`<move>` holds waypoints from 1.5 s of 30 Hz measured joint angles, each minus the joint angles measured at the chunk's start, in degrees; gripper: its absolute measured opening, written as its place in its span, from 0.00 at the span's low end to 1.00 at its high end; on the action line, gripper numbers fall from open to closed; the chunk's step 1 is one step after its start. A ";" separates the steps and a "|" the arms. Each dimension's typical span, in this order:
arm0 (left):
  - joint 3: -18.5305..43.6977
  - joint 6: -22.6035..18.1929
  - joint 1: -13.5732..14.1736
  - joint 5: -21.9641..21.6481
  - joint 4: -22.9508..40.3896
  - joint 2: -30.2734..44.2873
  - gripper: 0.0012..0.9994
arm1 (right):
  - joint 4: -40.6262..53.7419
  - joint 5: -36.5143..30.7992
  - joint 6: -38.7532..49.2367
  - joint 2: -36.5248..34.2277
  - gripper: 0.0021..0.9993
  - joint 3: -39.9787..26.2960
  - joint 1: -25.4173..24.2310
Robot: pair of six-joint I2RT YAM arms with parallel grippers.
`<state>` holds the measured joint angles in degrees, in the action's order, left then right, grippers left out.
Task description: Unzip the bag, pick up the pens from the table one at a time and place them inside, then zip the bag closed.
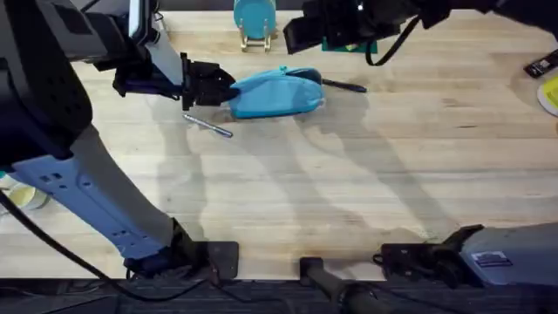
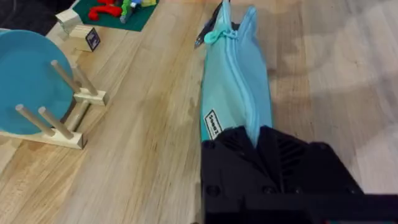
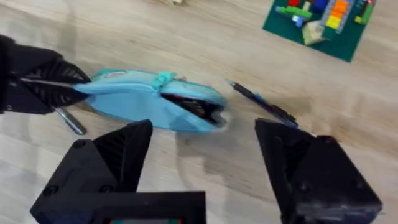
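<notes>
Your left gripper clamped on light turquoise fabric pouch end | your right gripper jaws apart above pouch's partly open end | black pen beside right jaws | silver pen beside left jaws, on wooden table

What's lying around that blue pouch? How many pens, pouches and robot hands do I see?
Pens: 2, a silver one and a dark one
Pouches: 1, the bag
Robot hands: 2, the left hand and the right hand
Total: 5
</notes>
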<state>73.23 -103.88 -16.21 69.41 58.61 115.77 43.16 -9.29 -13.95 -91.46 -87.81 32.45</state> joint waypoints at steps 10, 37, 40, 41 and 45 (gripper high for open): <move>0.00 0.00 0.00 0.00 -0.13 0.00 0.04 | 2.71 -1.38 2.67 0.00 1.00 -0.02 0.00; 0.00 0.00 0.00 -0.09 -0.13 0.00 0.04 | 3.75 -1.01 -2.34 -10.11 1.00 -12.11 1.37; 0.00 0.00 0.00 -0.10 -0.13 0.00 0.04 | 2.73 -1.01 -2.55 -12.46 1.00 -12.55 1.76; 0.00 0.00 0.00 -0.11 -0.13 0.00 0.04 | 2.32 -1.02 -2.60 -13.27 1.00 -12.55 1.94; 0.00 0.00 0.00 -0.11 -0.13 0.00 0.04 | 1.23 -1.03 -4.50 -16.63 1.00 -12.57 2.27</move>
<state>73.23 -103.88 -16.21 69.30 58.48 115.77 44.38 -10.33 -18.45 -108.09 -100.38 34.72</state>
